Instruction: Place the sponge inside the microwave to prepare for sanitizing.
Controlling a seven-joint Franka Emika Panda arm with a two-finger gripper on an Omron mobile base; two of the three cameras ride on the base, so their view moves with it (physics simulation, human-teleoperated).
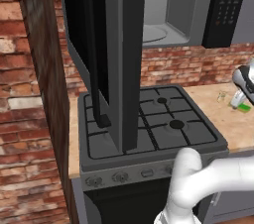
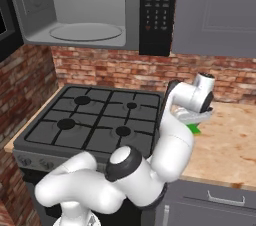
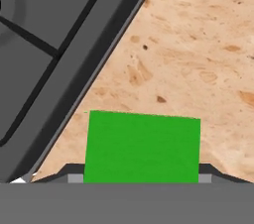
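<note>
Sponge (image 3: 143, 146): green top face up, lying flat on the wooden counter (image 3: 198, 59), just beside the stove's right edge. In the left base view a small strip of green (image 1: 243, 108) shows under the hand; in the right base view a green corner (image 2: 194, 129) shows below the wrist.
Gripper (image 3: 141, 178): low over the sponge, its dark finger tips (image 3: 211, 171) showing at either side of the sponge's near end. Whether the fingers press on the sponge or merely straddle it cannot be told.
Arm: reaches from the base across the stove's front right corner to the counter, hand (image 2: 196, 97) pointing downward.
Microwave (image 2: 90, 10): mounted above the stove, door (image 1: 106, 49) swung fully open to the left. Grey interior exposed, round turntable (image 2: 86, 32) bare. Black keypad panel (image 2: 157, 12) on its right side.
Stove (image 2: 90, 120): black, four burners, nothing on the grates.
Small clear object (image 1: 221, 97): on the counter near the hand, apart from the sponge.
Wall: red brick behind the stove and counter.
</note>
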